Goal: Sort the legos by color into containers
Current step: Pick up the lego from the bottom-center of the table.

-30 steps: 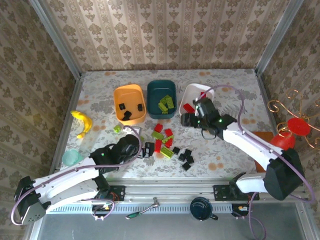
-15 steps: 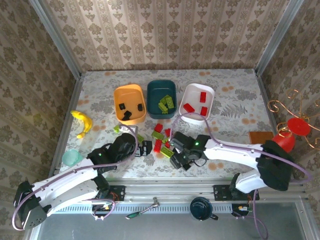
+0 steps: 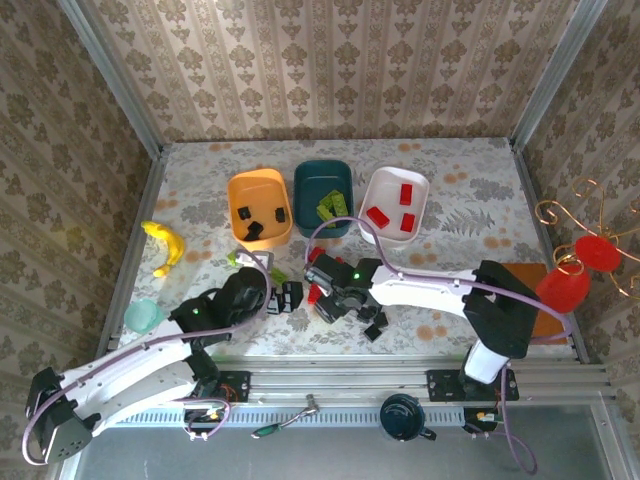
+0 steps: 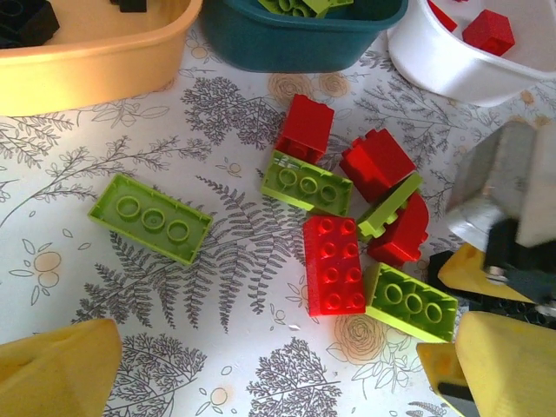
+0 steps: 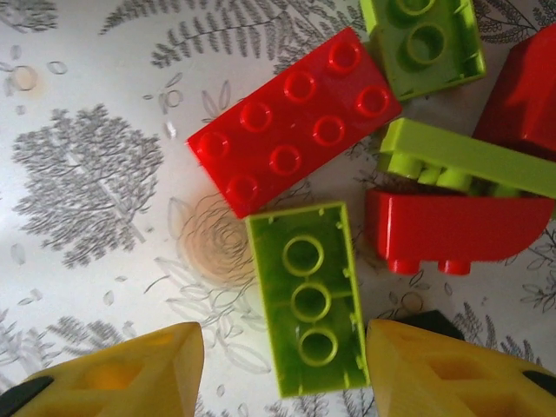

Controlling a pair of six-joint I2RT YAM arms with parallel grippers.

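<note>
On the fern-printed worktop (image 3: 470,195) the smooth, rounded teal tub (image 3: 320,178) stands between an orange tub (image 3: 260,188) and a white tub (image 3: 385,190), and just in front of it the right tool (image 5: 282,356), swung back from the white tub, gapes empty astride a glossy three-stud lime brick (image 5: 308,300), the left tool (image 4: 276,356) open wider nearby.

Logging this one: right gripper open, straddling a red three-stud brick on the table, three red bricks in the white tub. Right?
Wrong colour: the right wrist view shows the brick between the fingers of the open right gripper is lime green, not red. Three red bricks do lie in the white tub.
</note>
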